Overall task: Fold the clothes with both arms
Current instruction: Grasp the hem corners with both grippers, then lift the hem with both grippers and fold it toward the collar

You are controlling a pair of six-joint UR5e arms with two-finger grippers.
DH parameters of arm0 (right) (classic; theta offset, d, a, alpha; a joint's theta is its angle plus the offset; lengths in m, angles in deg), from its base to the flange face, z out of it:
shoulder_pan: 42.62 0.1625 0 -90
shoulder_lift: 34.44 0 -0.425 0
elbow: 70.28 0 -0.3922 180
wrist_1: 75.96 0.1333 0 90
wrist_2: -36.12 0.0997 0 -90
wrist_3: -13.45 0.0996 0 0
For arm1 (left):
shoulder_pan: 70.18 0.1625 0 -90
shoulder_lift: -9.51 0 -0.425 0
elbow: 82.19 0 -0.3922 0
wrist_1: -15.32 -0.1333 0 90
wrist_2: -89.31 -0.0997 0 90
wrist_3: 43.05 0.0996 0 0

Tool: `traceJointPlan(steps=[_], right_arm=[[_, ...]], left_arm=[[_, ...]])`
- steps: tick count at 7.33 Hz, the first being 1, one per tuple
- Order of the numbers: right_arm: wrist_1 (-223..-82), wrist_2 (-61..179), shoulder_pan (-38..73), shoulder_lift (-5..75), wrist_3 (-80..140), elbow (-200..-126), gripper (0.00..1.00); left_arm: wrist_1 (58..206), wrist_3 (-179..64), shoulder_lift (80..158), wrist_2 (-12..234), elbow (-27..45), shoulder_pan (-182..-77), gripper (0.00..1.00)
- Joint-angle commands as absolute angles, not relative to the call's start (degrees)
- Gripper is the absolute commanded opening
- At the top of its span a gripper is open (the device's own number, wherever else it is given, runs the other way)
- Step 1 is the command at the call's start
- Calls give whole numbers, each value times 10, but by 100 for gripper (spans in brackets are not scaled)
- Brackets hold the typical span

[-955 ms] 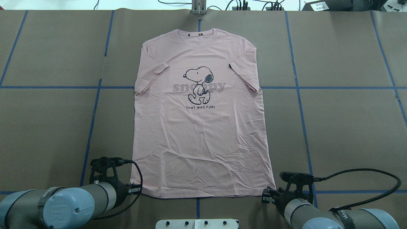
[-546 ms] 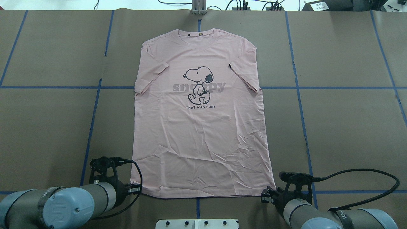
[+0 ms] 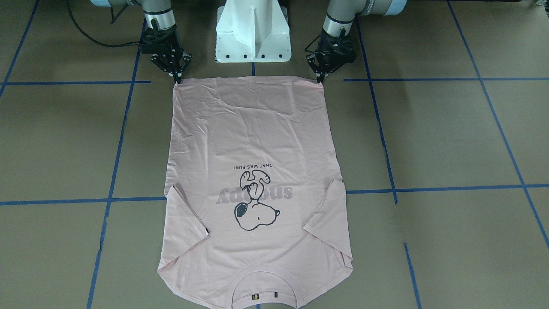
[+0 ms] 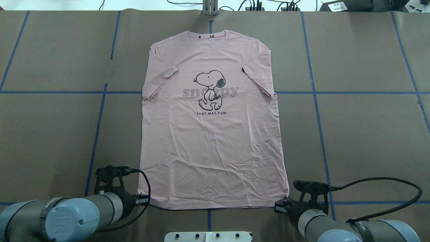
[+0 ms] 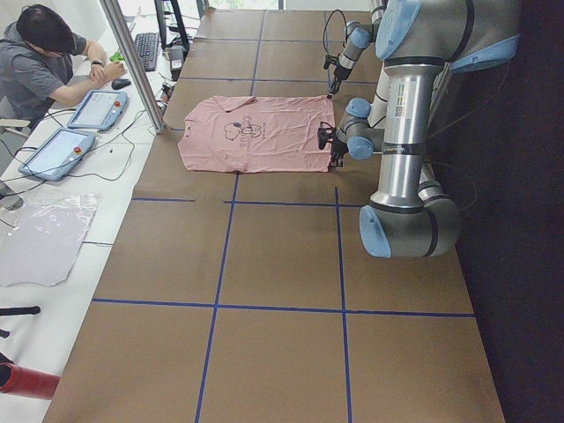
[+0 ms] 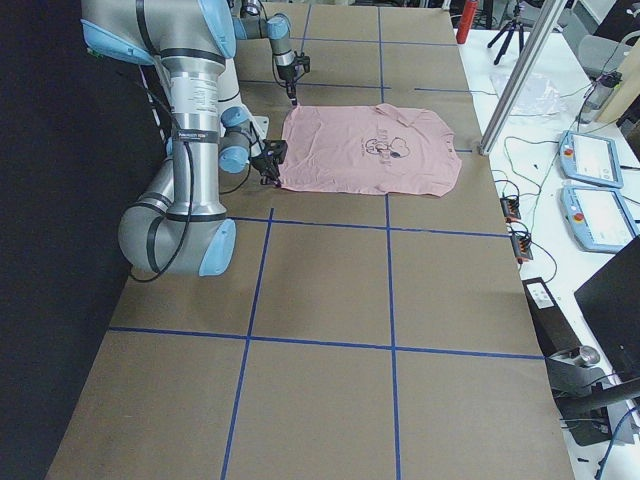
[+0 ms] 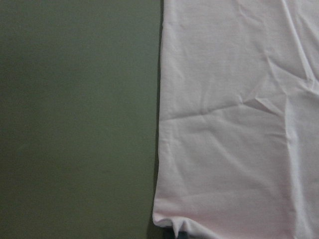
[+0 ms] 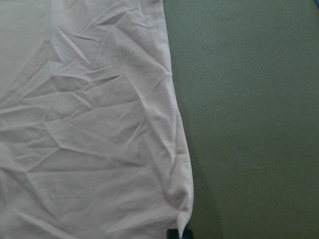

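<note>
Overhead exterior shows the pink T-shirt (image 4: pixel 215 141) lying flat with the print up in the middle of the surface (image 4: pixel 369 134), its collar at the far edge. The left hand (image 3: pixel 319 77) and right hand (image 3: pixel 176 77) each pinch 1 hem corner, fingers closed on the cloth. On both sides the brown surface is bare.

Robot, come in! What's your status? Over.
Both shut: left gripper on one hem corner, right gripper on the other. T-shirt flat, print up, sleeves folded in. Nothing lying on it.
</note>
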State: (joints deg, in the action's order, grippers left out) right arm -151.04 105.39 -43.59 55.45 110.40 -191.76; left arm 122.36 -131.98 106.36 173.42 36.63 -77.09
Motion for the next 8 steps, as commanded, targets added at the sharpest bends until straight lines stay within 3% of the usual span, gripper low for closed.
traceJointPlan(steps=[1, 2, 4, 5, 6, 8], right_arm=[[-1525, 1057, -429, 563, 1100, -1972, 0], [-1587, 1073, -421, 559, 1097, -2026, 0], [-1770, 1136, -417, 552, 1084, -2213, 0], [-1874, 1188, -399, 486, 1083, -2284, 0], [-1937, 1231, -367, 412, 1065, -2285, 0], [-1979, 1237, -338, 379, 1035, -2271, 0]], left_arm=[[1164, -1268, 1044, 1739, 461, -777, 0], [1077, -1257, 1053, 1787, 534, -783, 0], [932, -1235, 1087, 1896, 672, -850, 0], [862, -1235, 1120, 1930, 724, -876, 0], [836, -1234, 1162, 1964, 730, -912, 0], [834, -1203, 1187, 1973, 690, -920, 0]])
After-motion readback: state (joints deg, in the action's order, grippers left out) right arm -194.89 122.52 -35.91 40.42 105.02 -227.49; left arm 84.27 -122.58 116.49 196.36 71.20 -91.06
